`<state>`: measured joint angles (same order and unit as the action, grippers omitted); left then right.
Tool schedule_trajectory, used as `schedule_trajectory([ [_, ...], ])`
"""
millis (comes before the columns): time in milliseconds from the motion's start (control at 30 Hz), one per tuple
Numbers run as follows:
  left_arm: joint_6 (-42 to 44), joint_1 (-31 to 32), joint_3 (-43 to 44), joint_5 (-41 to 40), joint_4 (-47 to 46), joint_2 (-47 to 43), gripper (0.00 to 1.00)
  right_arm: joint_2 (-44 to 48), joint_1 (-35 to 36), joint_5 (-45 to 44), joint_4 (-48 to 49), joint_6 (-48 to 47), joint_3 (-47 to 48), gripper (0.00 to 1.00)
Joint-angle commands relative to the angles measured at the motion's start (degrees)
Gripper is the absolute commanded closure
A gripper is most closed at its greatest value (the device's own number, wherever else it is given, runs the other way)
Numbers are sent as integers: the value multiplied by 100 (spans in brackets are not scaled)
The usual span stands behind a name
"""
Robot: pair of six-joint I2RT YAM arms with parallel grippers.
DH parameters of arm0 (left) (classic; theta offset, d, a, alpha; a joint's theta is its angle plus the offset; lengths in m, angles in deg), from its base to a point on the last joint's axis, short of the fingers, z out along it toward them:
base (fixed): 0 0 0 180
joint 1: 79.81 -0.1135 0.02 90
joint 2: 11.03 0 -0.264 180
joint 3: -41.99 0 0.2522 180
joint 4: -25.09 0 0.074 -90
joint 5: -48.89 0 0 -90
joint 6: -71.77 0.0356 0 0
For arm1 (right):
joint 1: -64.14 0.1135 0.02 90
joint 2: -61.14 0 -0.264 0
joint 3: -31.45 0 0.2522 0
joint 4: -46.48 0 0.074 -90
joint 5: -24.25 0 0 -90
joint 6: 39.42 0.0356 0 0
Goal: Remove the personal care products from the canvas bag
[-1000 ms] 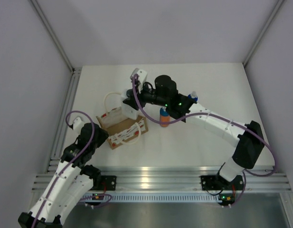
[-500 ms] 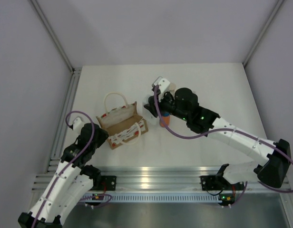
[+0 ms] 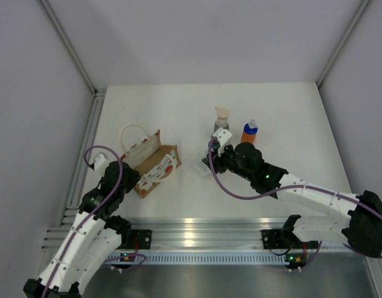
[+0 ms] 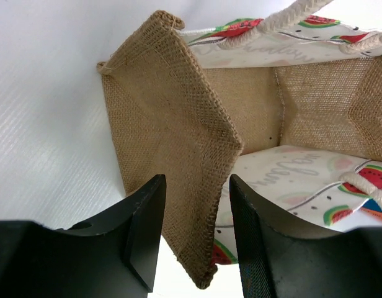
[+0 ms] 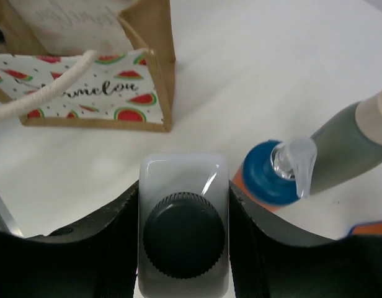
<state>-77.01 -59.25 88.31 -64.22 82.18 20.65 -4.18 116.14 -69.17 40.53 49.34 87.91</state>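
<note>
The canvas bag (image 3: pixel 155 162) lies on the table at the left, its open mouth facing my left gripper; it also shows in the left wrist view (image 4: pixel 178 124) and the right wrist view (image 5: pixel 92 93). My left gripper (image 3: pixel 130 176) (image 4: pixel 196 183) is open, its jaws either side of the bag's burlap edge. My right gripper (image 3: pixel 211 166) (image 5: pixel 183 186) is shut on the white bottle (image 5: pixel 185 174) with the dark cap, to the right of the bag. The grey pump bottle (image 3: pixel 221 124) (image 5: pixel 346 146) and an orange bottle (image 3: pixel 249 133) stand behind. A blue-capped orange bottle (image 5: pixel 265 180) stands right beside the gripper.
An aluminium rail (image 3: pixel 191 233) runs along the table's near edge and another (image 3: pixel 85 155) along its left side. White walls close in the back and both sides. A second bit of orange (image 5: pixel 372 228) shows at the right wrist view's lower right edge.
My right gripper has drawn back from the bag toward the near right with the white bottle. The bag has shifted left. The grey and orange bottles have come into view.
</note>
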Motion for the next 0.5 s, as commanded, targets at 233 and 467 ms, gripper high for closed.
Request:
schedule_trajectory([
  [233,7,-25,84,-185,-123,31,50,72,37,-247,819,238,134,100],
  [467,51,-25,119,-167,-123,13,50,-86,46,-361,739,238,37,100],
])
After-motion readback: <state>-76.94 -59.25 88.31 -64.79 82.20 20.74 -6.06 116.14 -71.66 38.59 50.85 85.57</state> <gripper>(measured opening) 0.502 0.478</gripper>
